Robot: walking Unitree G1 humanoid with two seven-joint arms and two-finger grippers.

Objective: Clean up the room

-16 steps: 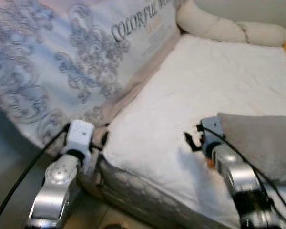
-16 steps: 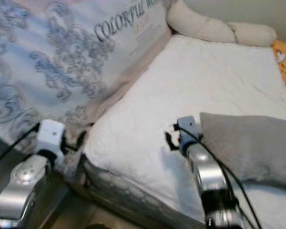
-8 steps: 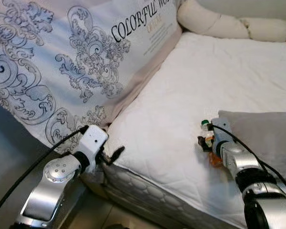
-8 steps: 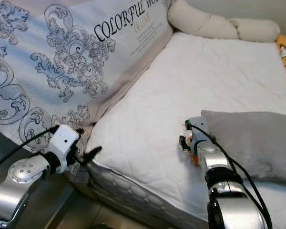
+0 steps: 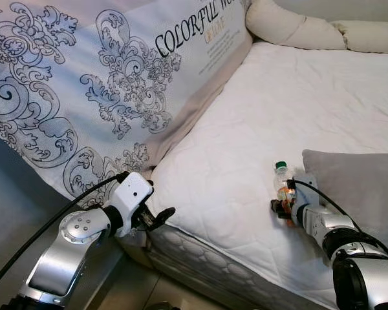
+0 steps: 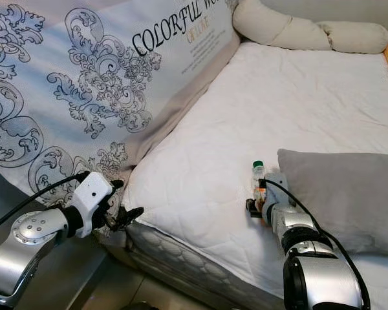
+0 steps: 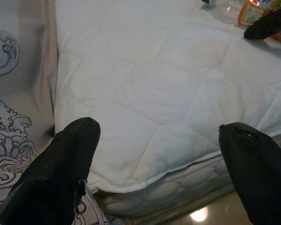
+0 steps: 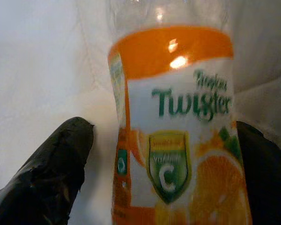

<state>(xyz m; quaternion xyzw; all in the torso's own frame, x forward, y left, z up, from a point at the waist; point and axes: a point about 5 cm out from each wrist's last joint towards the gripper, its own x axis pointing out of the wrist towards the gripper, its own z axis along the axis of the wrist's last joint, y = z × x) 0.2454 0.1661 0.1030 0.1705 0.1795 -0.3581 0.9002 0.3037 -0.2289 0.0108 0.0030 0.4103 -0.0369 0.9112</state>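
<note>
White mattress (image 5: 297,123); right gripper (image 5: 286,205) straddles bottle (image 5: 282,181); left gripper (image 5: 160,216) agape at edge.

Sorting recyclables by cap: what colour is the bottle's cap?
Green; the bottle cap shows best in the left eye view.

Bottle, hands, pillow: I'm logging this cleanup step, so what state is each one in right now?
Bottle: lying on the white mattress, green cap on, between the right hand's fingers.
Right hand: fingers either side of the bottle; grip not confirmed.
Left hand: open, holding nothing, at the mattress corner.
Grey pillow: lying flat beside the bottle.
</note>
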